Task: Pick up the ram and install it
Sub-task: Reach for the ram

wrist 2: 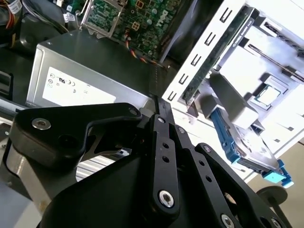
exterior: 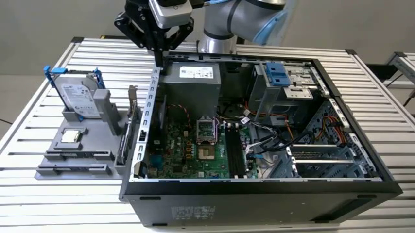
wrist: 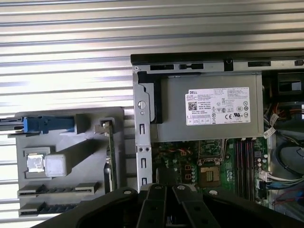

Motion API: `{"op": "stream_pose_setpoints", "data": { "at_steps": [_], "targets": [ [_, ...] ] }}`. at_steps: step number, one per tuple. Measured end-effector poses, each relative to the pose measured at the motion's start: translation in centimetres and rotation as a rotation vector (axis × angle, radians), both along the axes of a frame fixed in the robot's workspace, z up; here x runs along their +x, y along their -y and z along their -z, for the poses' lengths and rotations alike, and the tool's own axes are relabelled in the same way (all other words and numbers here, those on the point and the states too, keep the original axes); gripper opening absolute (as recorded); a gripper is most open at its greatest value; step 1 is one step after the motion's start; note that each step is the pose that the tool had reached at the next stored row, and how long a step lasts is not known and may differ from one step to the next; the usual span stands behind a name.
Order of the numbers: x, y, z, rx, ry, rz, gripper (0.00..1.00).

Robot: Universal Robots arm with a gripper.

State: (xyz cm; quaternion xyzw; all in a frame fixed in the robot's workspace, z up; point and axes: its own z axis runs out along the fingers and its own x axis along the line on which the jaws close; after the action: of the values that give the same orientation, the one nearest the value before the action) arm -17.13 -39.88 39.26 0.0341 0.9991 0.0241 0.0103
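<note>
The ram [exterior: 129,130] is seen as a slim, long board stood on its narrow edge in a gray holder [exterior: 55,162]. In the first wrist view it is reduced to a thin dark line [wrist: 111,159]. It is found below the gripper [exterior: 158,59] and off to one side, outside the case at the tray's front left in the exterior view — untouched and well apart from the fingertips.

The gripper's black, jointed fingers [wrist 2: 164,142] are drawn together to a narrow point with nothing between them. They are poised above the wall's upper edge, beside the power supply [exterior: 189,82], a plain gray metal box with a white label.

Near the ram, a hard drive [exterior: 77,99] with blue brackets and a small square silver chip [exterior: 71,137] are seated in the same matte holder. Below the gripper, deeper inside the case, a green motherboard [exterior: 184,153] — with long black slots [exterior: 233,153] — is laid flat. Everything is set on a table [exterior: 39,204] of ribbed metal slats.
</note>
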Motion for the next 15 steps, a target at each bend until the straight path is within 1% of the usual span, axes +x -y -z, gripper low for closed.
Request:
{"op": "stream_pose_setpoints", "data": {
  "at_steps": [15],
  "targets": [
    [-1.66,0.0,0.0,0.0,0.0,-0.003,0.0]
  ]
}}
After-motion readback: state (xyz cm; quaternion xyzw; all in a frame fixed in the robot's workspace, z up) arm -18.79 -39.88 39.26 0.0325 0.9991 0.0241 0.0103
